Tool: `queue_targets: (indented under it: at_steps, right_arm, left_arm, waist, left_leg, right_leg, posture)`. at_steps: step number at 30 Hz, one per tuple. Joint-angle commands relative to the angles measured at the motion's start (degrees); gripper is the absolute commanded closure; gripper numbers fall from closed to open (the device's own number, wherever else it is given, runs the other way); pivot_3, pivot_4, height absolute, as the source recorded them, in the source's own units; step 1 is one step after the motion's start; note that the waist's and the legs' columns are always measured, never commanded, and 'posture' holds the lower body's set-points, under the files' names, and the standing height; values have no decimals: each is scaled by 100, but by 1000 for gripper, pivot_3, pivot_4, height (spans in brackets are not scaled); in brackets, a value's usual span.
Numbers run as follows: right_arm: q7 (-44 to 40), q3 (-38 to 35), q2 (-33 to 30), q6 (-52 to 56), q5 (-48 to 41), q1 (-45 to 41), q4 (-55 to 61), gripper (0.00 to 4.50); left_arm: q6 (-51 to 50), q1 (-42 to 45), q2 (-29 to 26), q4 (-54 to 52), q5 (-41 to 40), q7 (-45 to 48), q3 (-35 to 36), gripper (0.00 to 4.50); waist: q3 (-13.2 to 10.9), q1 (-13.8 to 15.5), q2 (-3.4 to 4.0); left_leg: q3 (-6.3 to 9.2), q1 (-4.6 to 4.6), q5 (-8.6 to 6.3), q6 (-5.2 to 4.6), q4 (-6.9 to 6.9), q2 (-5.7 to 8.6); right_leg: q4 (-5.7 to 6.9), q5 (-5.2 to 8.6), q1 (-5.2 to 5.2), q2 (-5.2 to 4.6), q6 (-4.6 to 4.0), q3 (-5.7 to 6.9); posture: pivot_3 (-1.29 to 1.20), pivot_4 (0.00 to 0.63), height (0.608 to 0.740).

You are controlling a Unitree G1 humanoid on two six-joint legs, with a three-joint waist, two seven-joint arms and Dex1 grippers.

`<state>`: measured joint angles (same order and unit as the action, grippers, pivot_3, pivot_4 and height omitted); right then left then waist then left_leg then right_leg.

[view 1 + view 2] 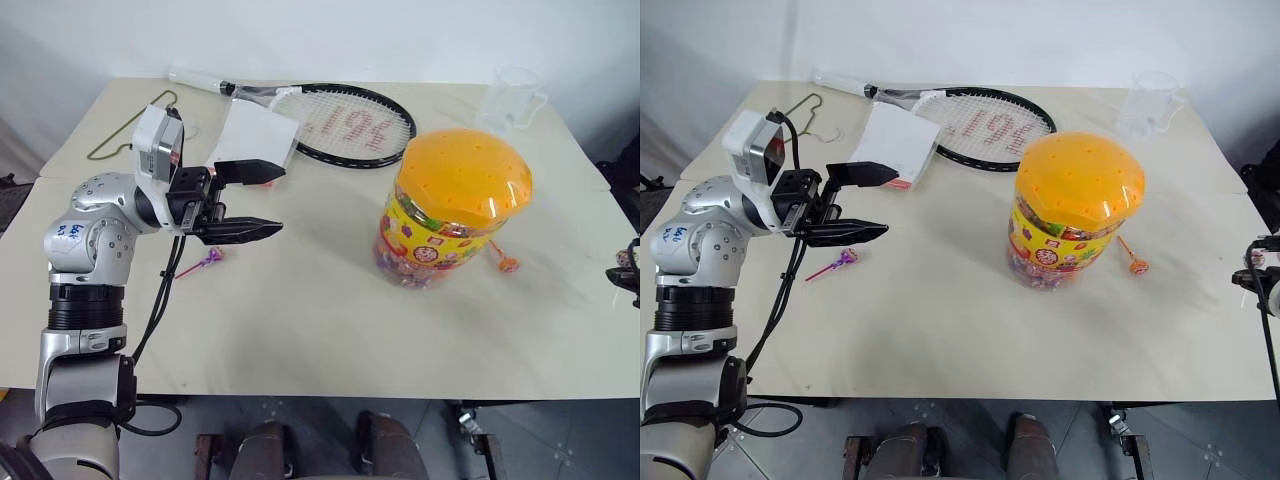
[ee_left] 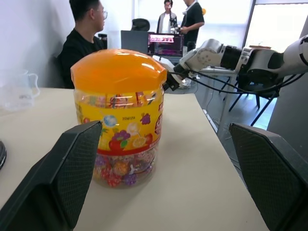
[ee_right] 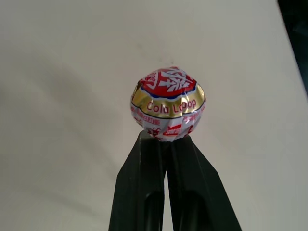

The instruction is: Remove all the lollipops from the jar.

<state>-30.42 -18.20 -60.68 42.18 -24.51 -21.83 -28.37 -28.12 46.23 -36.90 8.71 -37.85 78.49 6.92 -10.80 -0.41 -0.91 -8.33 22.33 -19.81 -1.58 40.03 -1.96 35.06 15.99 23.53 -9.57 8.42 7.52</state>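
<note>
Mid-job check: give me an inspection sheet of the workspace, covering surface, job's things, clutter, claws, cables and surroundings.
Surface: beige table, no spills seen.
Job's things: jar upright, orange lid on; purple lollipop lying on the table at the robot's left; orange lollipop lying by the jar's right side; red-and-silver lollipop held.
Clutter: racket, white paper, wire hanger, clear measuring cup, all at the far edge.
Claws: left claw open, facing the jar; right claw shut on the lollipop's stick, over the table.
Cables: black cable hanging from the left arm.
Surroundings: people at desks beyond the table.
</note>
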Motion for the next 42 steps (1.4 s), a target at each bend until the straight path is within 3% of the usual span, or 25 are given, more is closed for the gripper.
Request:
queue_targets:
  at_steps: [1, 4, 12, 15, 23, 27, 36, 42]
  right_arm:
    - [-91, 123, 99, -357, 326, -418, -511, 4408]
    - [-158, 261, 132, -427, 532, -517, -635, 3705]
    - [-328, -70, 65, -226, 482, -53, 122, 900]
    - [-610, -599, -123, 37, 255, 640, 1417, 43]
    - [-1804, -2106, -267, 257, -456, 1973, 4098, 43]
    - [-2363, -2421, -103, 214, -869, 2373, 4778, 43]
    - [-3244, -2072, 76, -105, -1324, 2937, 5533, 43]
    - [-3137, -1658, 325, -388, -1231, 2935, 5432, 43]
  left_arm:
    - [81, 18, -58, -201, -68, 8, 105, 0]
    - [155, 17, -100, -216, -15, 30, 97, 0]
    - [169, -98, -214, -288, -87, 113, 140, 0]
    - [193, -150, -190, -349, -20, -78, 147, 0]
    - [23, -340, -259, -235, 220, -517, 29, 0]
    - [-228, -499, -340, -112, 330, -595, -99, 0]
    - [-879, -952, -367, -22, 385, -1438, 99, 0]
    - [-571, -1884, -639, -710, 91, -973, 517, 0]
  waist:
    - [-1, 17, 1]
    - [-1, 34, 2]
    - [-1, 16, 2]
    - [0, 42, 13]
    - [-2, 54, 17]
    - [-2, 55, 14]
    - [-2, 95, 14]
    - [-2, 62, 13]
  left_leg:
    - [1, 0, 0, 0, -1, 0]
    - [2, 2, 0, 0, -1, 0]
    - [2, 2, 0, 0, -1, -1]
    - [4, 3, 0, 0, -1, -1]
    - [8, -2, 0, 0, 0, -1]
    - [7, -1, 0, 0, 0, 1]
    - [11, -5, 0, 0, 1, 2]
    - [11, -7, 0, 0, -2, 0]
  right_leg:
    - [0, 0, 0, 0, 0, 1]
    - [-1, 0, 0, 0, 0, 3]
    - [-1, 0, 0, 0, 0, 3]
    - [-1, 0, 1, 0, 0, 3]
    - [1, 0, -5, 0, 0, 4]
    - [-1, 0, -5, 0, 0, 3]
    - [1, 0, -8, 0, 0, 3]
    - [1, 1, -7, 0, -1, 4]
  posture:
    - [0, 150, 740]
    - [0, 150, 740]
    - [0, 150, 740]
    - [0, 150, 740]
    - [0, 150, 740]
    - [0, 150, 740]
    - [0, 150, 740]
    - [0, 150, 740]
